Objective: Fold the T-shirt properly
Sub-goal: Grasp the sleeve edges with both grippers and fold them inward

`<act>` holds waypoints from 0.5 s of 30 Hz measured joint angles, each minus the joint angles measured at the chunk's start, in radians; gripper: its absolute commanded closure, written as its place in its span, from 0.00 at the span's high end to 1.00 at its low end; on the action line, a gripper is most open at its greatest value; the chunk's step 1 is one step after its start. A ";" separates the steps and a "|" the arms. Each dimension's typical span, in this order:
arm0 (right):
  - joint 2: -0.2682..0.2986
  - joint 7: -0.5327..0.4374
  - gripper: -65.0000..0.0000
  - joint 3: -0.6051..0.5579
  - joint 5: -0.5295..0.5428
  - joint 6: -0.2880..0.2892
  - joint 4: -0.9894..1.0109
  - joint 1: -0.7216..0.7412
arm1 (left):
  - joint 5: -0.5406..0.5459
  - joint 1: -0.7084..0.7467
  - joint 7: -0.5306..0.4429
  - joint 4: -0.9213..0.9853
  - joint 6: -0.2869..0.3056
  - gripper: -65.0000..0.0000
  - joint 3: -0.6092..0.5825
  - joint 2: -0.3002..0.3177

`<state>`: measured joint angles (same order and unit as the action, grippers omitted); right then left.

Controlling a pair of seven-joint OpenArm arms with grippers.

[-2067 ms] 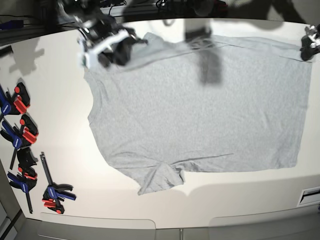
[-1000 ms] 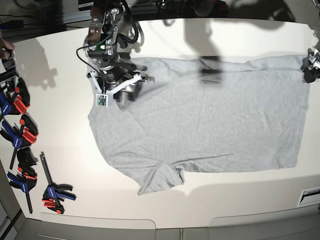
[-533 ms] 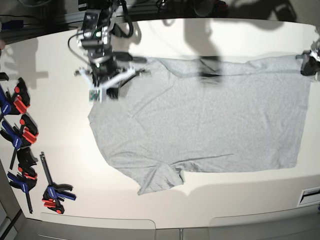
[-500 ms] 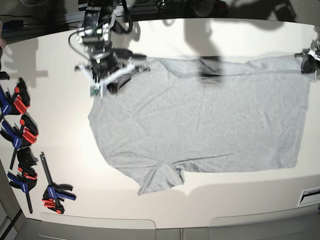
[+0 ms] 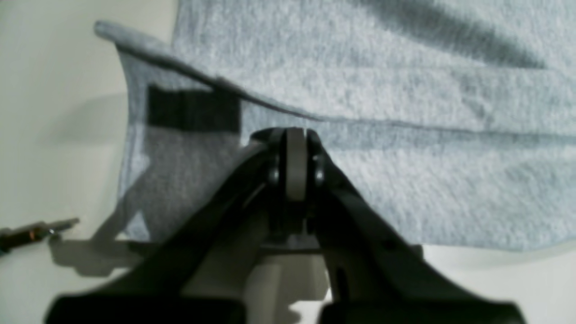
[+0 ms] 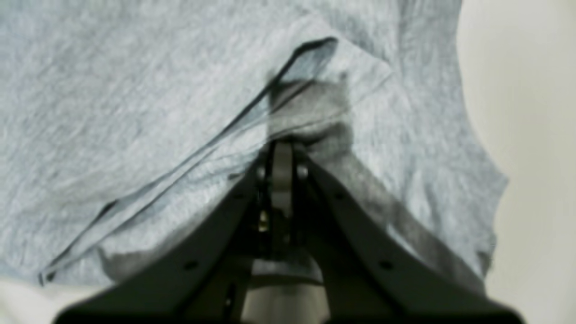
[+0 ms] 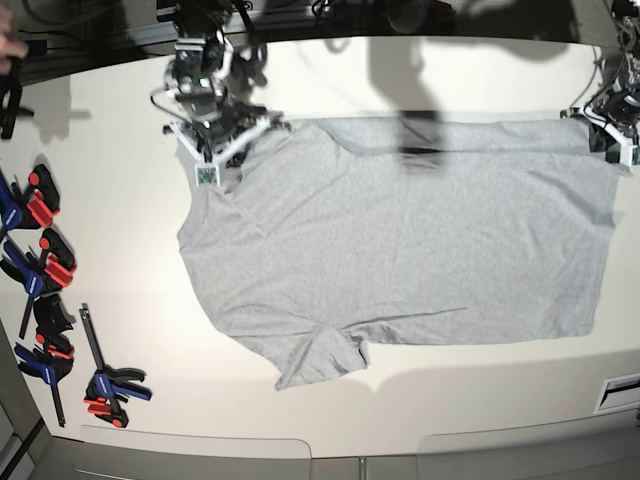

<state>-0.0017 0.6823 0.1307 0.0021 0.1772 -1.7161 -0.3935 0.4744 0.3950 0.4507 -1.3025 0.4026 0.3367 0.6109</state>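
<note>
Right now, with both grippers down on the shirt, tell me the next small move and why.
Probably drag the shirt slightly back toward the table's far edge. The left gripper and right gripper look shut on the T-shirt along its far edge, and its far side is folded over in a strip.

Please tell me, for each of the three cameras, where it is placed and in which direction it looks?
Base: overhead, looking down on the table and the spread T-shirt; both arms show at its far corners.
Left wrist: on the left arm, looking along the left end effector, shut on the shirt's hem corner.
Right wrist: on the right arm, looking along the right end effector, shut on cloth near the sleeve.
Shared: all views show the shirt; the base view also shows the left end effector and the right end effector.
</note>
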 measured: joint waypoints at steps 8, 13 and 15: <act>0.089 -0.015 0.00 -0.001 0.041 0.010 -0.137 -0.238 | 0.132 0.187 -0.012 -0.032 0.045 0.00 0.093 -0.009; 0.113 0.059 0.00 0.000 0.028 0.010 -0.230 -0.341 | 0.125 0.287 0.035 -0.102 0.068 0.00 0.202 -0.080; 0.113 0.077 0.00 0.008 0.025 0.010 -0.249 -0.356 | 0.124 0.317 0.067 -0.135 0.073 0.00 0.235 -0.101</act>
<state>0.1112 0.7593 0.1387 0.0273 0.1871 -1.9652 -0.7494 0.5980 0.7120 0.5179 -1.4372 0.4759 0.5716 0.5095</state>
